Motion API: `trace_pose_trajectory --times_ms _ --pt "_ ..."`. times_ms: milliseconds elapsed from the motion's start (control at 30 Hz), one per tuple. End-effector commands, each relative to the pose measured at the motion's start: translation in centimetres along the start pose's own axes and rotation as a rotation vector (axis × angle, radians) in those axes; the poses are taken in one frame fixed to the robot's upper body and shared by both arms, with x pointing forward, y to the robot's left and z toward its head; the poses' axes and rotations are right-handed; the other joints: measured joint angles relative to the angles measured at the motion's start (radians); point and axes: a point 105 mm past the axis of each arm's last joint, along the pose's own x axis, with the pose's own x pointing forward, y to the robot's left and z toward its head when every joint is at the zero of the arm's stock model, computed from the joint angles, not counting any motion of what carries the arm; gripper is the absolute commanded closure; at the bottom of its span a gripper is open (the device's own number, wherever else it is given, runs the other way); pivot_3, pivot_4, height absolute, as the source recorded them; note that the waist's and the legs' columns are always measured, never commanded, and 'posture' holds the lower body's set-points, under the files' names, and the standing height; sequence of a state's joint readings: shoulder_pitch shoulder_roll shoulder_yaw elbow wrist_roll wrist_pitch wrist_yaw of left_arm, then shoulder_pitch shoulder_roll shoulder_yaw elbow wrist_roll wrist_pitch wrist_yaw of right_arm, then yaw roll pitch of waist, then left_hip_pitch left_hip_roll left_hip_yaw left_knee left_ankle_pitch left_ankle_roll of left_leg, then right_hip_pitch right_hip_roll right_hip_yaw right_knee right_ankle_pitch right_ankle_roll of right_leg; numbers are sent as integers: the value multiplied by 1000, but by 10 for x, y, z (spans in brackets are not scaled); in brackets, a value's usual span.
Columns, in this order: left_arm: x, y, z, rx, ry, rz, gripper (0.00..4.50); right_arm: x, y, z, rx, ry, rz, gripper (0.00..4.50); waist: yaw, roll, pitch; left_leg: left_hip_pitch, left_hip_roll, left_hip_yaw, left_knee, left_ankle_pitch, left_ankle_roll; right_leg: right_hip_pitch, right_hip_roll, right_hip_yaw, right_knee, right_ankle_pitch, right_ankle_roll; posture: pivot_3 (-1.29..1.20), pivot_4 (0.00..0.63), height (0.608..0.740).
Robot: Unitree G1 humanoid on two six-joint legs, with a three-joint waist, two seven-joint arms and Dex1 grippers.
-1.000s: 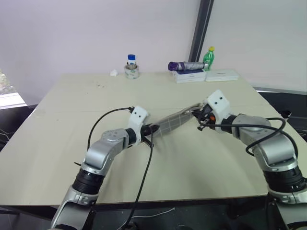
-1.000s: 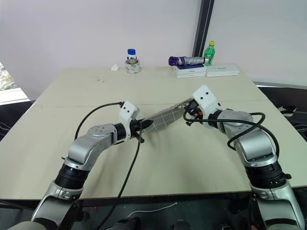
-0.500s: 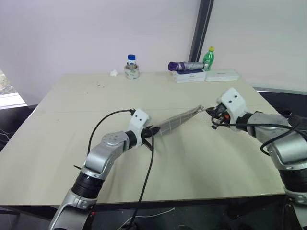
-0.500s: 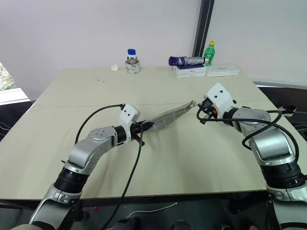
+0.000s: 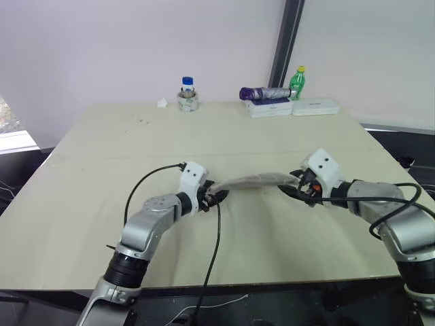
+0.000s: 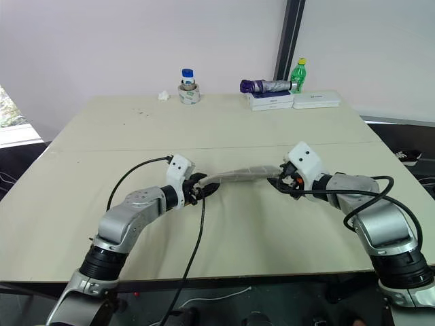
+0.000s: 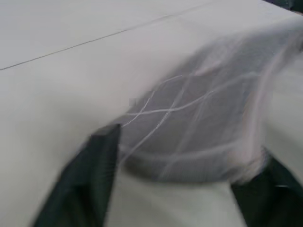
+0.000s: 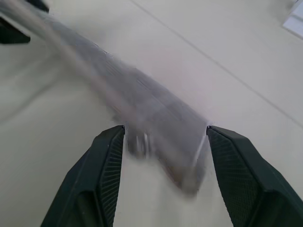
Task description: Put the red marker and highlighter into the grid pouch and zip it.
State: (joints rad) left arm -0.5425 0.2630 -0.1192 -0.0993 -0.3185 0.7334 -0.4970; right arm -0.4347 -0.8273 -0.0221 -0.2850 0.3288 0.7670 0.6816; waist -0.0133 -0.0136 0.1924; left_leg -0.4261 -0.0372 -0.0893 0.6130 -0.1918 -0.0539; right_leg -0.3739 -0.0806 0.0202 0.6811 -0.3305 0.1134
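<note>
The beige table (image 5: pixel 102 204) carries everything, and at its far edge, toward twelve o'clock, stand a white jar with a blue lid (image 5: pixel 187 95), a green bottle (image 5: pixel 296 80) and a purple folded umbrella (image 5: pixel 265 92) lying on flat white boxes (image 5: pixel 292 107).

The grid pouch (image 5: pixel 251 181) is in the air above the middle of the table, its length running from nine o'clock to three o'clock between the two arms. It looks closed along its edge and slightly bulged; neither the red marker nor the highlighter is to be seen loose on the table, so I judge they are inside and the zipping done.

The left gripper (image 5: pixel 216 197) sits at the pouch's nine o'clock end, fingers spread wide with the fabric between them but not pinched. The right gripper (image 6: pixel 280 184) is at the three o'clock end, fingers likewise parted around that end without clamping it.

This reads as the release step. Next, both arms need only draw back, clear of the pouch, without dragging it.
</note>
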Motion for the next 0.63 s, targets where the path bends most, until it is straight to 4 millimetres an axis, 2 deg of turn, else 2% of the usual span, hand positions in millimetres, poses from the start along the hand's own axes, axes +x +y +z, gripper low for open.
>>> trace_pose_trajectory --times_ms 33,167,333,433,633 --pt "-22 5 19 -20 -77 -11 40 -17 1 17 -72 -69 17 1663 0 0 0 0 0 0 0 0 0 0 0 0 0 0 0 0 150 740" --pt "-46 16 20 -35 -95 13 40 -29 4 13 -71 -73 51 1663 -1 0 0 0 1 0 -1 0 0 0 0 0 0 0 0 0 150 740" --pt "-74 47 15 -30 -100 154 40 -35 -19 2 -35 -102 -37 1663 1 0 0 1 1 0 1 0 0 1 0 0 0 0 0 0 150 740" --pt "-87 61 9 0 -85 229 40 -35 -22 1 6 -156 -40 1663 1 0 0 1 1 0 0 0 0 1 0 0 0 0 0 0 150 740" --pt "-105 72 3 67 -72 297 40 -32 -21 -10 45 -157 -21 1663 1 0 0 0 2 0 0 0 0 1 -1 0 -1 0 0 0 150 740"
